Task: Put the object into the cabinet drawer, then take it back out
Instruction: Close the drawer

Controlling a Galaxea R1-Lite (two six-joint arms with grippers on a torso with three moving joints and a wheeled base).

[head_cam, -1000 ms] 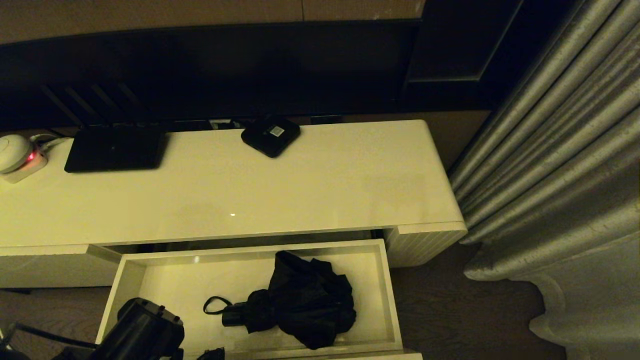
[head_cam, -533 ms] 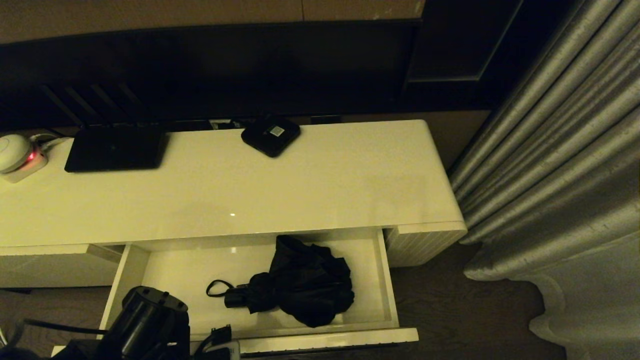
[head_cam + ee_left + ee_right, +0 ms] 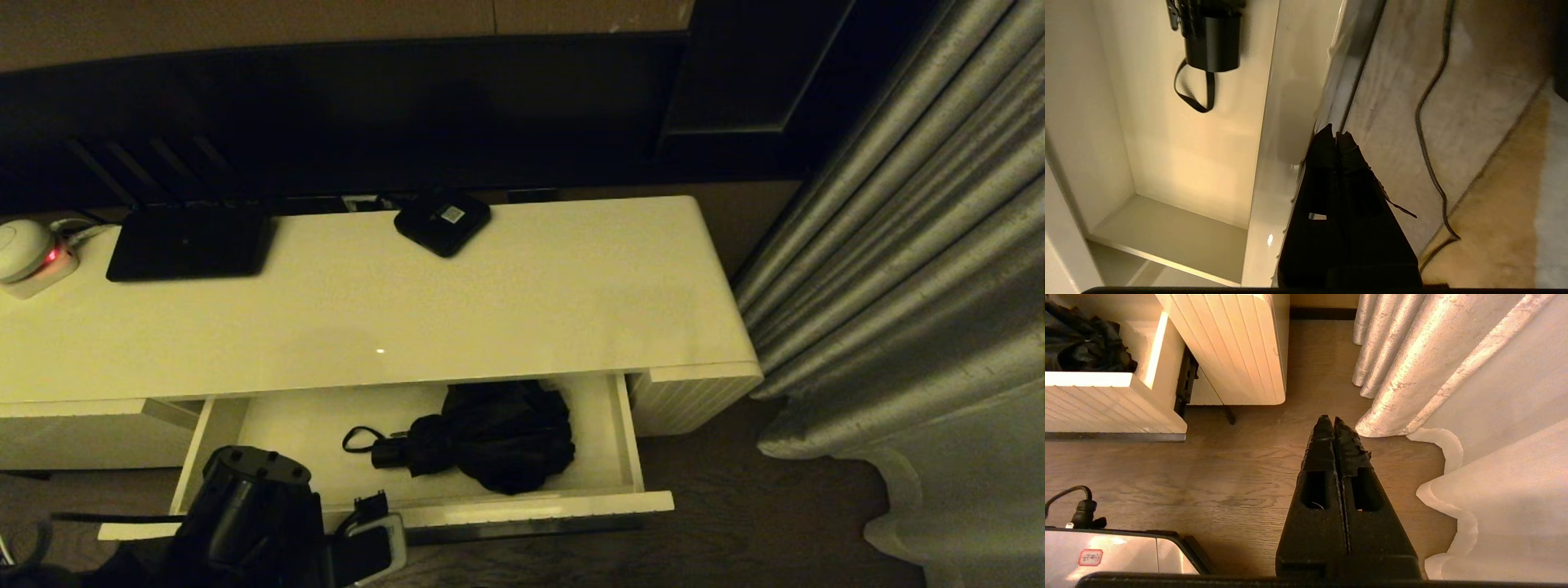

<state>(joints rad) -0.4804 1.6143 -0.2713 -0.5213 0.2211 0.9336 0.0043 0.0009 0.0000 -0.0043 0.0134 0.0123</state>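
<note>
Against the ribbed cream drawer front, the left end effector presses shut; bunched black umbrella inside.

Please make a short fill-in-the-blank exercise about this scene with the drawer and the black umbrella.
1. The black folding umbrella lies inside the cream-white ribbed ____, not on the cabinet top.
2. The left gripper is ____ and holds nothing, at the drawer front.
3. The grey ____ hangs to the right of the cabinet.
4. The small black square box bears a white ____.

Missing words: drawer; shut; curtain; label
</note>
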